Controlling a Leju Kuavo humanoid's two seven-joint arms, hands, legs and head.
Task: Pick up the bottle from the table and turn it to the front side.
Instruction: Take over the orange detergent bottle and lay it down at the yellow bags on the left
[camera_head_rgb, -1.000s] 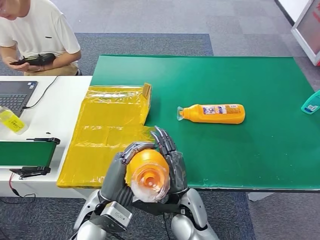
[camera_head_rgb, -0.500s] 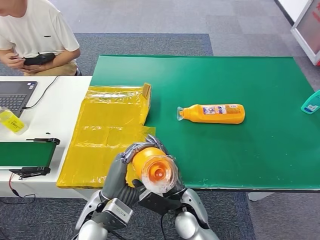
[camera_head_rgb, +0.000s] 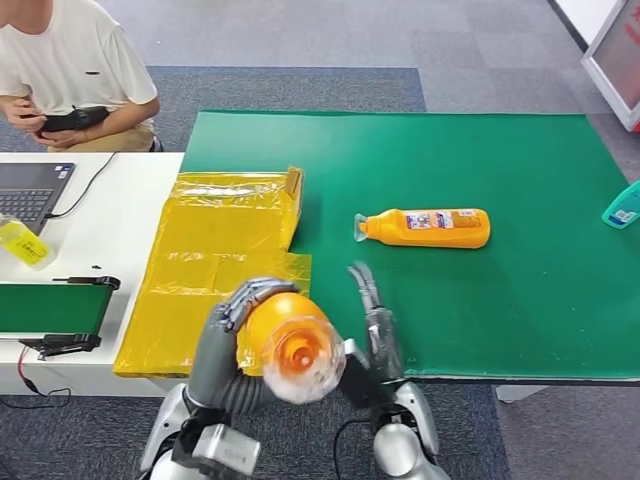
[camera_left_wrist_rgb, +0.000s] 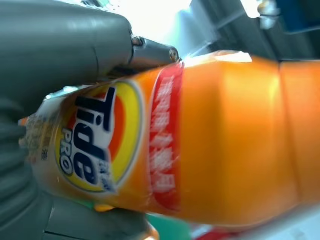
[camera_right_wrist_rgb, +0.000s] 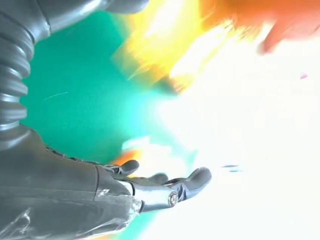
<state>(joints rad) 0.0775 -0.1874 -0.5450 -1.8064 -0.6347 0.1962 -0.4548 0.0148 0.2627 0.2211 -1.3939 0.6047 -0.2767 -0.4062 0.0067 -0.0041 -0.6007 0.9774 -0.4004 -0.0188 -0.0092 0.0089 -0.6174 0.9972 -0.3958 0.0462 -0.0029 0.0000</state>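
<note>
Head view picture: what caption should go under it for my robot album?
The robot's left hand grips an orange bottle, right hand open beside it.

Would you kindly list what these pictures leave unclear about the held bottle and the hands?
- Held bottle: head view shows its cap end; body foreshortened.
- Left hand: palm against the bottle, hidden.
- Right hand: right wrist view is blurred and glare-washed beyond its fingers.
- Teal object: cut off by the edge.

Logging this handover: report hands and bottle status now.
Left hand grips orange bottle, cap toward the camera. Right hand open beside it. Second bottle lying on green mat, well ahead.
</note>
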